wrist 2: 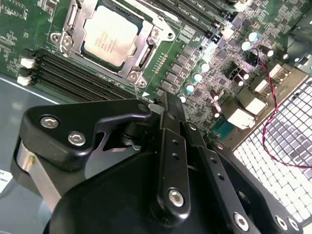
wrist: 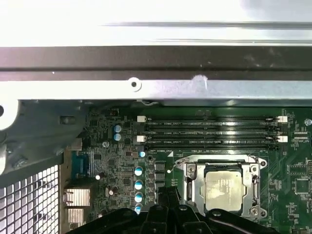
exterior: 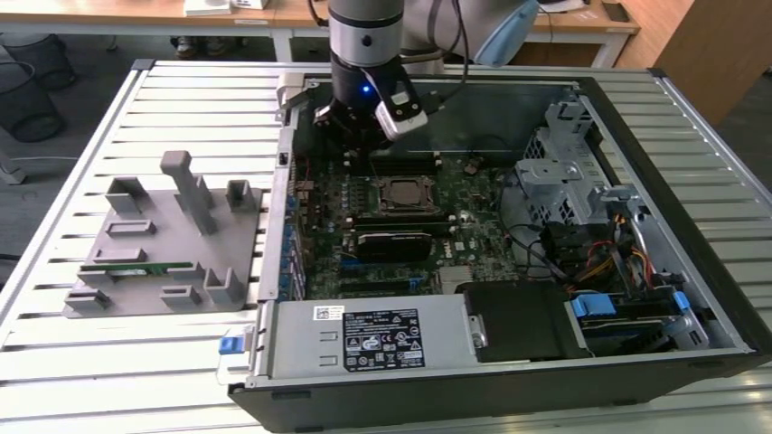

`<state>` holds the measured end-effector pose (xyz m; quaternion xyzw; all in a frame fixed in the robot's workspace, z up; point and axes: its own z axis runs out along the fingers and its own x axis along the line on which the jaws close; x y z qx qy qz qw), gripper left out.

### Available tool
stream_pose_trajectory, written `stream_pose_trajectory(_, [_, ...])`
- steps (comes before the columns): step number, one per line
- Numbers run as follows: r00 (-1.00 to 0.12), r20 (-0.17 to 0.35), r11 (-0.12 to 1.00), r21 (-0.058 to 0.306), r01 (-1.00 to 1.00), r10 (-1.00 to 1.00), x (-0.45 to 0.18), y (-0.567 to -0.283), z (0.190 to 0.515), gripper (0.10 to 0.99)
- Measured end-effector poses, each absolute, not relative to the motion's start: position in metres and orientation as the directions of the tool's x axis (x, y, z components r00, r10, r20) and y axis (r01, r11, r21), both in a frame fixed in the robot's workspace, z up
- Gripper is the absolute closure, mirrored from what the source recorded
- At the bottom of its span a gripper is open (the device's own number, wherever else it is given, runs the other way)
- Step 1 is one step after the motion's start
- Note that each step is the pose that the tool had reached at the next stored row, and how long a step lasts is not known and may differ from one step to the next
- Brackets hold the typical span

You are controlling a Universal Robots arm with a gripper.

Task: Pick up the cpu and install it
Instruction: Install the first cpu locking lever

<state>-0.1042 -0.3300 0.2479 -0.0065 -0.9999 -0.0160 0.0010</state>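
The open black computer case lies on the slatted grey desk. The small square silvery cpu already sits in its metal-framed socket. The black pincer hovers near it; it is shut, and I see nothing in it.

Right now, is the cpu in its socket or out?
In: the cpu lies flat inside the socket's metal frame in both wrist views.

Exterior high overview — wrist views close above motherboard
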Motion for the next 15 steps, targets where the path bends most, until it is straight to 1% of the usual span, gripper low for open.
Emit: stream_pose_trajectory(15, [-1.000,0.002,0.999,0.035,0.013,0.013,-0.112,-0.318,0.250,0.980])
